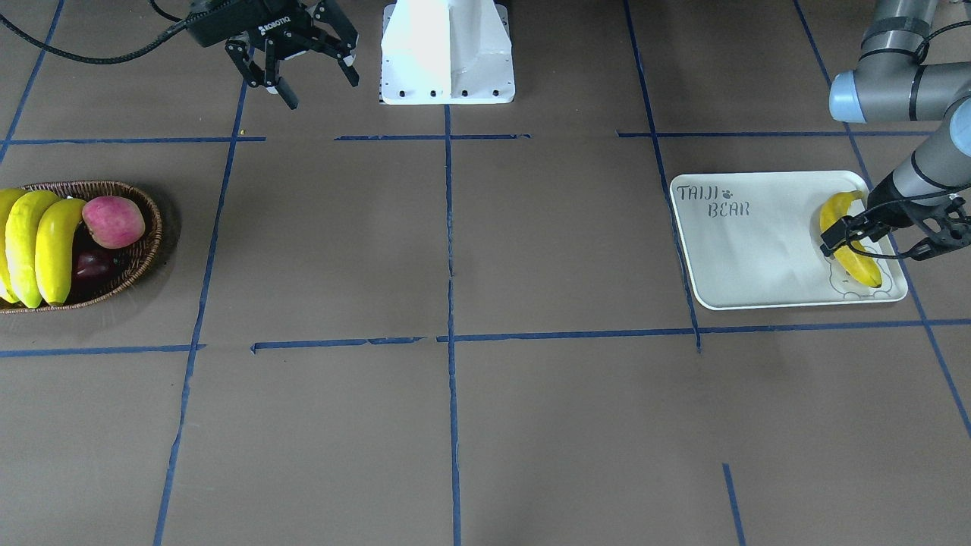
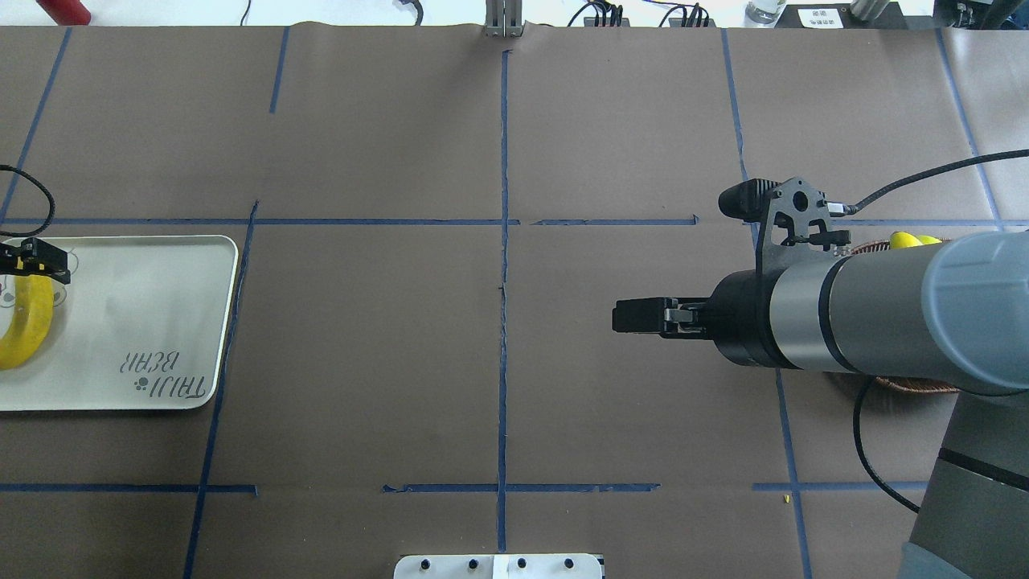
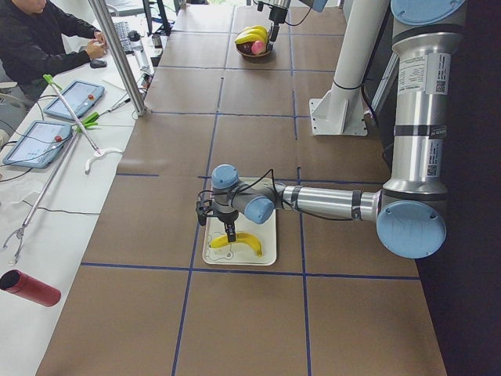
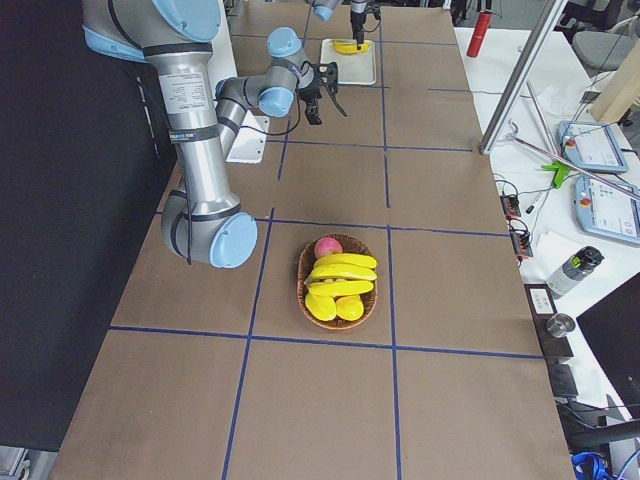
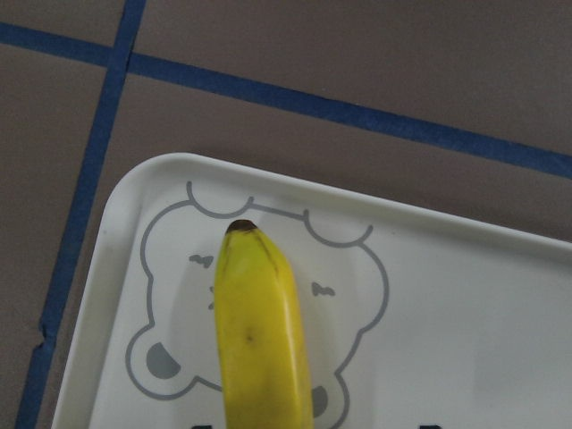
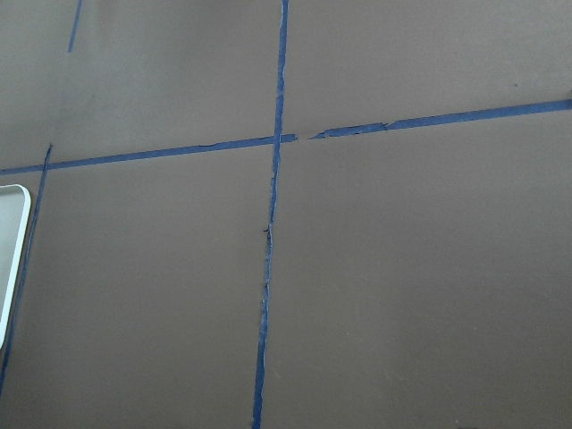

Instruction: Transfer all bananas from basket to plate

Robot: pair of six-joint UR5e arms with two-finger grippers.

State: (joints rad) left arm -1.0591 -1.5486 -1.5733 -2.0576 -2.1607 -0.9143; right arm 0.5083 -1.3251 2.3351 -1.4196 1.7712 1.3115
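Progress: one long curved bright-yellow banana (image 1: pixel 863 267) is laid on the pale grey-white rectangular plate (image 1: pixel 758 258), near the left end of the desk (image 1: pixel 485 250), over the printed bear-face outline (image 5: pixel 350 304). The left gripper (image 1: pixel 872 246) is poised over it with jaws spread, so the banana is judged released.

Three more yellow bananas (image 1: pixel 38 246) are seen in the shallow brown woven wicker basket (image 1: pixel 148 208) at the desk's right end, beside a round pink-red apple (image 1: pixel 114 221). The right gripper (image 1: pixel 315 80) is held near the desk's robot-side edge, splayed wide, nothing grasped.

One transfer is judged done and at least three are left.

Legible: "TAIJI BEAR" on plate; "ROBOTIQ" on right gripper body.
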